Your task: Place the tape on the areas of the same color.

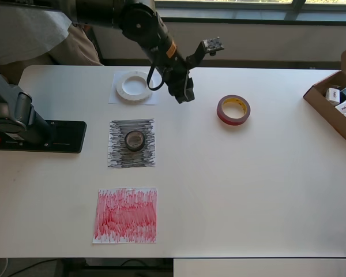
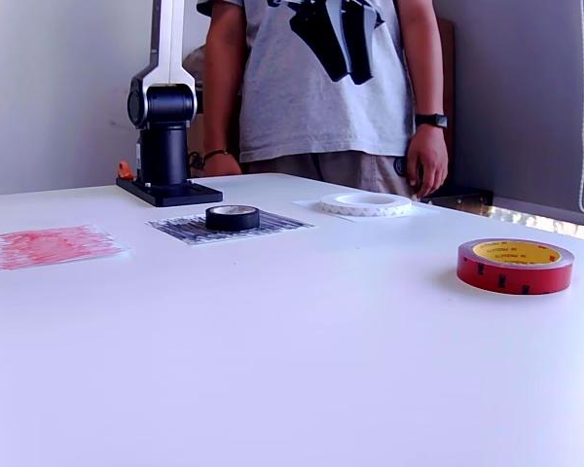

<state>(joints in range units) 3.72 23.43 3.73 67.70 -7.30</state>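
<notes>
White worktop (image 1: 265, 196) spanning nearly the whole overhead view; all items on it.

Person in grey T-shirt (image 2: 321, 88) standing at far side in the exterior view, watch on one wrist.

Black base plate (image 1: 52, 137) at overhead left edge, arm column rising from it.

Open cardboard box (image 1: 328, 109) at overhead right edge, holding small dark-and-white packaged boxes (image 1: 343, 101); print on them too small to read.

Three paper sheets in a column on overhead left half. Red scribbled sheet (image 1: 126, 215) nearest, bare. Black-grey scribbled sheet (image 1: 132, 143) in the middle, small black-grey roll (image 1: 135, 140) lying flat near its centre. White sheet (image 1: 134, 88) farthest, large white ring (image 1: 132, 86) lying flat on it and covering most of it.

Dark red roll (image 1: 233, 109) with yellowish core lying flat on bare worktop, overhead right of the white sheet, well apart from all three sheets and far from the red one. Small black markings on its red side wall in the exterior view, not legible.

Pincer (image 1: 184, 92) raised above the worktop, between white ring and dark red roll in the overhead view, touching neither. In the exterior view, seen at top edge in front of the T-shirt, dark fingers (image 2: 331, 44) pointing down, nothing between them. Gap width not resolvable, so cannot tell whether fingers are apart or together.
</notes>
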